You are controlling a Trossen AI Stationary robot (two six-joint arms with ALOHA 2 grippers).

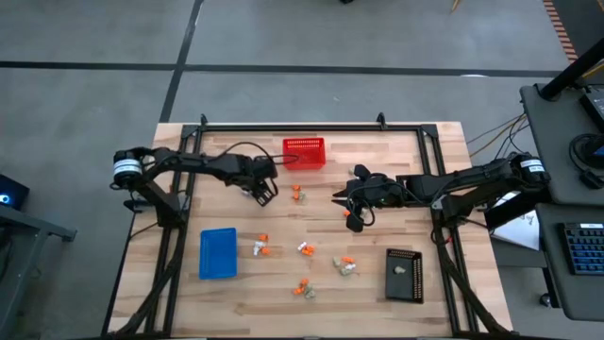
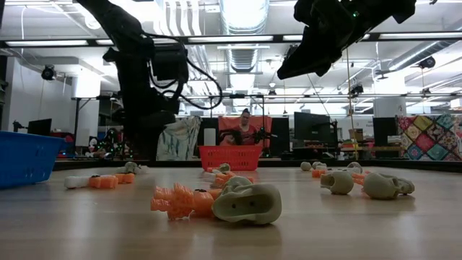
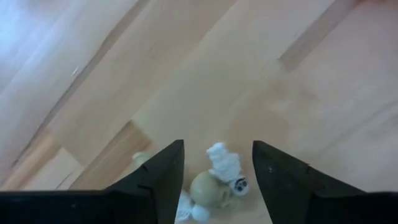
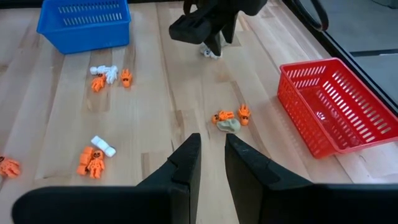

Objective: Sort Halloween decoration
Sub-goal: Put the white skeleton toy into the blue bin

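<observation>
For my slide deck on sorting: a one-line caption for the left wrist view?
Left gripper open over the wooden table, a white skeleton trinket and beige skull trinket between its fingers.

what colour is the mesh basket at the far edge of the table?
Red. The red plastic mesh basket shows best in the right wrist view.

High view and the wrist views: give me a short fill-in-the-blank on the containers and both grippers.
1. The mesh basket at the table's far edge is coloured ____.
2. The blue tray lies on the ____ arm's side.
3. White and beige trinkets show between the fingers of the ____ gripper, which stand apart.
4. The black tray lies on the same side as the ____ gripper.

Missing: red; left; left; right
</observation>
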